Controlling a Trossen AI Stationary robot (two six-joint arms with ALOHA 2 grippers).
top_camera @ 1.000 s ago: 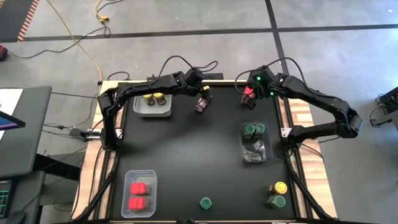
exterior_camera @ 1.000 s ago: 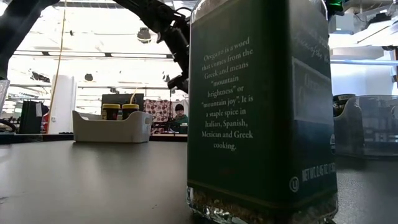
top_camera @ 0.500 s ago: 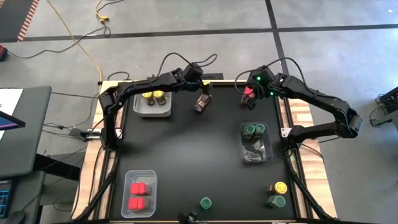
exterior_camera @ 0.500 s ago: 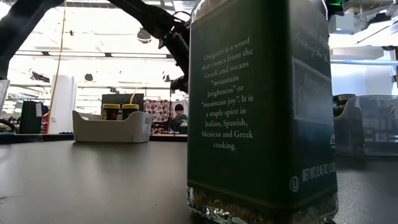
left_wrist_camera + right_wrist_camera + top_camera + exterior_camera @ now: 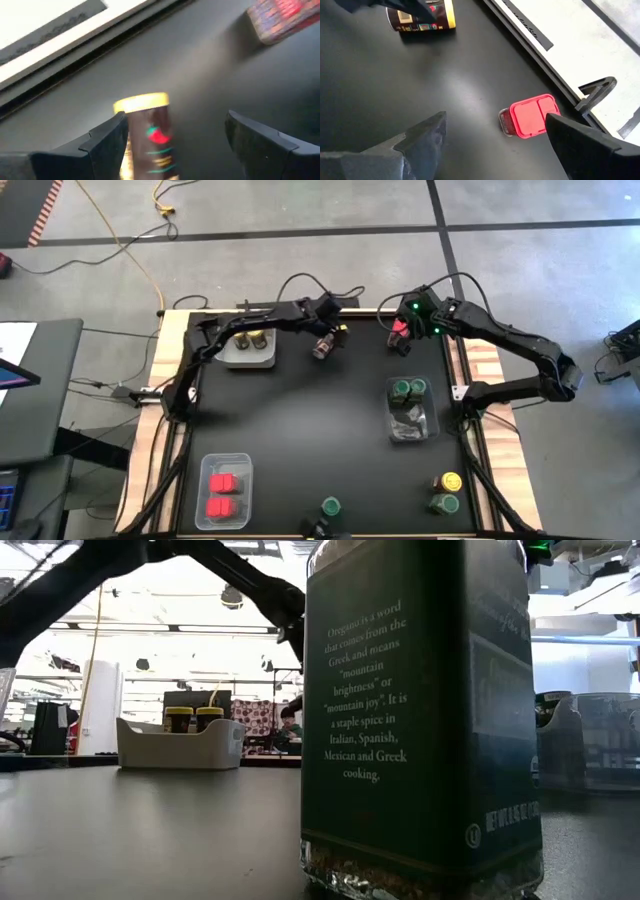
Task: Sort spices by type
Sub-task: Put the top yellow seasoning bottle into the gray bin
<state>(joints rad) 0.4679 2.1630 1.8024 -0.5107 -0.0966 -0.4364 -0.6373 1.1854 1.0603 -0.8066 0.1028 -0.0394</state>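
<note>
Item: yellow-lidded jar [image 5: 146,135], lying on its side on the dark surface [image 5: 300,440], by the spread fingers [image 5: 107,142] of the left gripper [image 5: 175,137] (nearer one finger; contact cannot be told).

Item: red container [image 5: 532,116], upright on the surface, just ahead of the right gripper [image 5: 495,137], whose fingers [image 5: 425,137] are spread wide and hold nothing.

Item: oregano jar [image 5: 420,720], standing close to the low camera.
</note>
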